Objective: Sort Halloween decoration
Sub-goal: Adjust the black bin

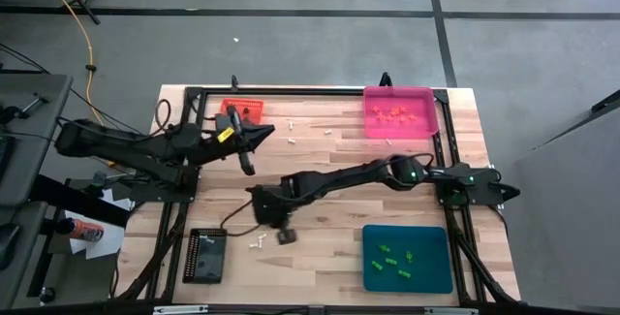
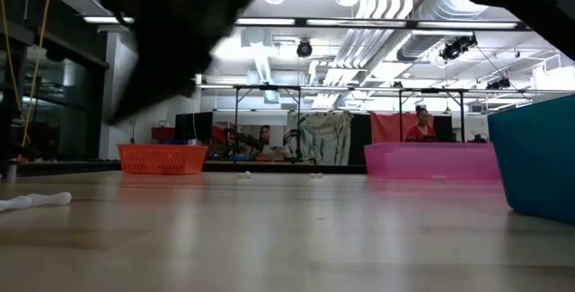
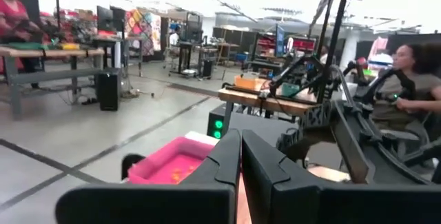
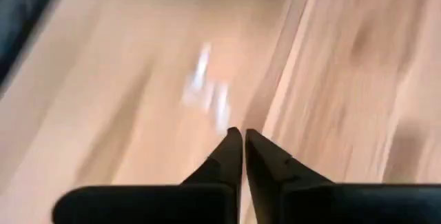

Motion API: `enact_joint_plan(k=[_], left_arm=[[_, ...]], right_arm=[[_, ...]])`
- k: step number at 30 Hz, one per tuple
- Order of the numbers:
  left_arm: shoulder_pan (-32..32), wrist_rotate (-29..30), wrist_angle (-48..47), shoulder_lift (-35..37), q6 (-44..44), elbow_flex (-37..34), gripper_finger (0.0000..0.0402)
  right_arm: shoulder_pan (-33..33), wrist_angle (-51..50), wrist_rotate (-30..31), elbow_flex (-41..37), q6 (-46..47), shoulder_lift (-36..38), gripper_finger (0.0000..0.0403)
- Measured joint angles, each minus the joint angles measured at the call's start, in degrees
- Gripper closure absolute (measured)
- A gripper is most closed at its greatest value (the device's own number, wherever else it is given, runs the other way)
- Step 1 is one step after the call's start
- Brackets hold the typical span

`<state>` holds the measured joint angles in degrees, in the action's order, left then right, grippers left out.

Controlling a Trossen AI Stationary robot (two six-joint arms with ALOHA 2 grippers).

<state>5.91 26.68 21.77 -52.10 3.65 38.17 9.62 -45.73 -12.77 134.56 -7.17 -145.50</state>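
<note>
White trinkets lie on the wood table: one pair (image 1: 257, 242) near the near-left part, others (image 1: 291, 133) toward the far side. In the right wrist view the white pair (image 4: 207, 86) shows blurred ahead of the fingers. My right gripper (image 1: 266, 220) (image 4: 241, 136) reaches across to the table's left half, pointing down, shut, with nothing between its fingers. My left gripper (image 1: 269, 135) (image 3: 241, 138) hovers beside the orange tray (image 1: 242, 111), shut and holding nothing. Orange trinkets lie in the pink tray (image 1: 399, 111) and green ones in the teal tray (image 1: 407, 257).
A black tray (image 1: 205, 255) sits at the near-left corner. A dark frame (image 1: 320, 90) borders the table. The low view shows a white trinket (image 2: 36, 200) lying on the wood, the orange tray (image 2: 162, 159), pink tray (image 2: 431, 160) and teal tray (image 2: 539, 157). People sit in the room beyond.
</note>
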Motion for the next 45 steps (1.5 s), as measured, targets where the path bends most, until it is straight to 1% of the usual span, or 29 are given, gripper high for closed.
enact_joint_plan(k=[3, 5, 7, 9, 11, 13, 16, 18, 20, 22, 25, 28, 31, 33, 35, 38, 40, 42, 45], left_arm=[[0.0, 0.9, -2.8, 3.3, -1.2, 0.0, 0.0398], [0.0, 1.2, -5.3, 5.5, -1.0, 0.0, 0.0398], [0.0, 1.3, -8.3, 7.6, 0.3, 0.0, 0.0398], [0.0, 1.3, -11.3, 9.1, 1.6, 0.0, 0.0398], [0.0, 1.3, -14.6, 10.3, 2.8, 0.1, 0.0398], [0.0, 1.3, -16.1, 10.8, 3.9, 0.0, 0.0398], [0.0, 1.1, -17.4, 10.8, 5.3, 0.0, 0.0398], [0.1, 0.2, -17.5, 10.4, 5.3, 0.1, 0.0398], [0.1, -1.1, -18.1, 9.6, 5.3, 0.1, 0.0399], [0.2, -2.6, -19.4, 8.9, 7.0, 0.0, 0.0399], [0.5, -5.9, -23.9, 7.7, 14.6, 0.1, 0.0400], [2.3, -9.7, -31.9, 5.5, 27.7, 0.7, 0.0401], [6.4, -12.9, -45.3, 1.5, 41.8, 4.3, 0.0401], [10.0, -16.2, -55.1, -2.2, 49.9, 8.1, 0.0401], [13.8, -20.8, -64.5, -6.3, 56.9, 12.0, 0.0401], [20.3, -28.3, -74.1, -12.3, 67.6, 17.7, 0.0401], [25.3, -32.7, -76.6, -15.9, 76.8, 20.5, 0.0401], [30.1, -35.4, -77.1, -19.0, 86.6, 21.7, 0.0401], [37.1, -35.9, -77.0, -23.9, 100.2, 22.1, 0.0401]], right_arm=[[-0.3, -13.5, -0.8, -0.7, -3.7, 0.7, 0.0384], [-0.3, -20.1, -1.0, -3.6, -6.3, 2.2, 0.0396], [-0.4, -21.3, -2.2, -9.1, -7.7, 5.7, 0.0399], [-0.8, -19.7, -2.7, -17.7, -7.8, 11.5, 0.0400], [-1.6, -13.8, -2.9, -29.3, -5.7, 19.3, 0.0402], [-3.0, -7.1, -2.1, -42.3, -1.0, 28.8, 0.0401], [-4.4, 4.0, 1.8, -60.5, 9.1, 44.6, 0.0402], [-4.4, 11.1, 4.0, -71.1, 16.6, 55.2, 0.0402], [-4.2, 19.8, 5.9, -80.3, 23.1, 65.0, 0.0402], [-3.6, 28.3, 7.5, -87.8, 28.4, 73.6, 0.0402], [-3.0, 40.1, 9.3, -96.6, 32.6, 83.3, 0.0402], [-2.9, 47.7, 10.5, -102.2, 32.0, 89.2, 0.0402], [-2.9, 49.4, 13.0, -104.7, 30.4, 91.8, 0.0403], [-2.9, 48.6, 14.1, -104.9, 29.9, 92.2, 0.0403], [-2.9, 47.7, 14.7, -104.9, 28.9, 92.0, 0.0403], [-2.9, 47.6, 16.3, -104.9, 27.7, 91.2, 0.0403], [-2.9, 46.9, 18.5, -104.9, 27.9, 91.1, 0.0403], [-2.9, 47.2, 20.7, -104.9, 28.1, 90.5, 0.0403], [-2.9, 47.0, 23.3, -104.9, 27.4, 90.2, 0.0403]])
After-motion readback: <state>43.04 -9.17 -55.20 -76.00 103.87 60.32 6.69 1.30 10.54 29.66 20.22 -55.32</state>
